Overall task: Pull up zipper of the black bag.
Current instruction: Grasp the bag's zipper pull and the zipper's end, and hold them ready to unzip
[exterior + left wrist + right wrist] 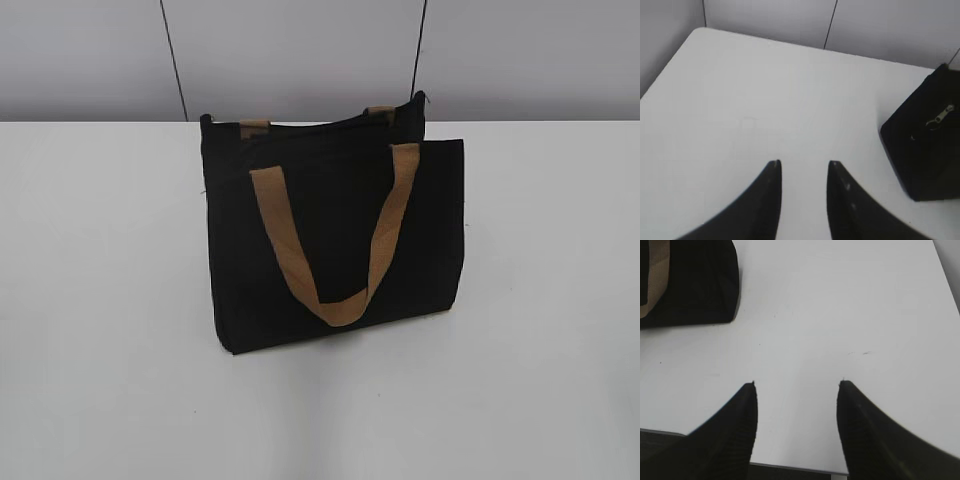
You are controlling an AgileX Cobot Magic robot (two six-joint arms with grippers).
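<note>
The black bag [335, 235] stands upright in the middle of the white table [100, 300], its tan handle hanging down its front. Neither gripper shows in the exterior view. In the left wrist view the bag's end [925, 145] is at the right edge, with the small silver zipper [940, 117] dangling on it. My left gripper [804, 163] is open and empty over bare table, well left of the bag. My right gripper [797, 383] is open and empty near the table's front edge, with the bag's corner [695, 285] at upper left.
A grey wall with dark vertical seams [175, 60] runs behind the table. The table's front edge [790, 468] lies just under my right gripper. The table's left corner [697, 32] shows in the left wrist view.
</note>
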